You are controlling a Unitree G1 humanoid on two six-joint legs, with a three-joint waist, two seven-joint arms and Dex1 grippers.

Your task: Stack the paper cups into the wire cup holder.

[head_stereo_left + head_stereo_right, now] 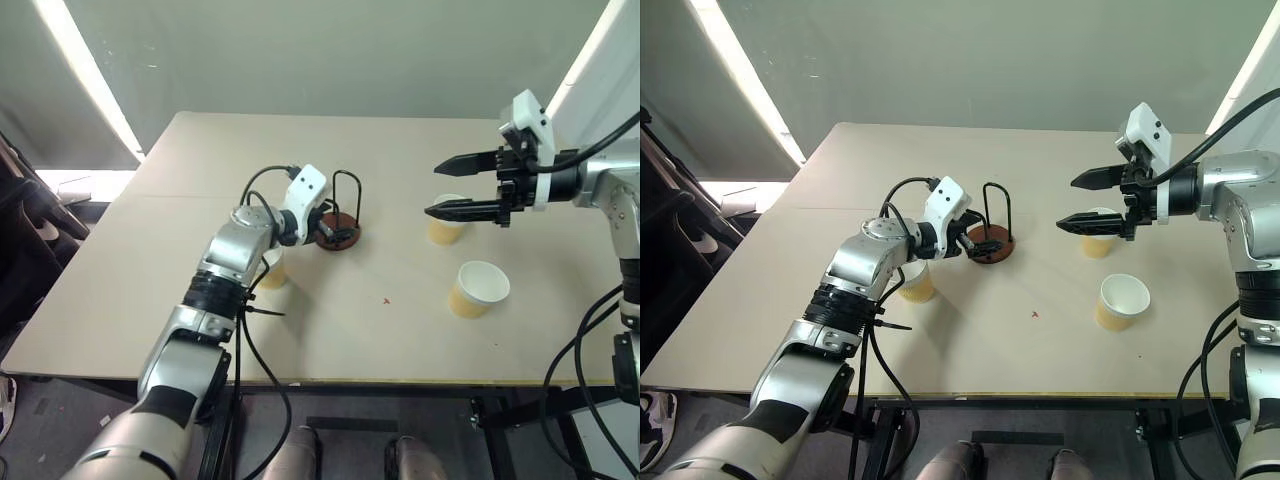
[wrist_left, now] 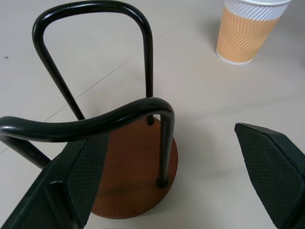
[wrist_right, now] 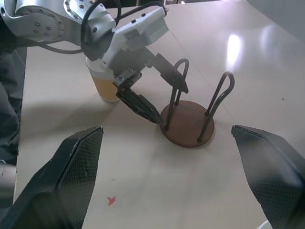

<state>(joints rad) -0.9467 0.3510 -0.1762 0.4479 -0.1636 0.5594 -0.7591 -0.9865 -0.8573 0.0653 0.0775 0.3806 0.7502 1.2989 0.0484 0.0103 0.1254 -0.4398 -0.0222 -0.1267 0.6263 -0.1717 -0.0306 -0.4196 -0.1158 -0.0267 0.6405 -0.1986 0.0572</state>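
The wire cup holder [image 1: 338,234], a brown disc with two black wire loops, stands mid-table. My left gripper [image 1: 335,227] is open right at it, its fingers low on either side of the near loop [image 2: 119,117]; whether they touch the loop I cannot tell. One paper cup [image 1: 272,270] stands upright beside my left forearm, partly hidden by it. Two more paper cups stand at the right, one [image 1: 446,230] behind my right gripper and one [image 1: 478,288] nearer the front edge. My right gripper [image 1: 433,189] hovers open and empty above the table, pointing left towards the holder [image 3: 188,124].
The beige table [image 1: 150,300] has its front edge close to me and its left edge beside dark objects on the floor [image 1: 25,230]. A small red mark [image 1: 386,299] sits on the tabletop between the holder and the front cup. Black cables hang off both arms.
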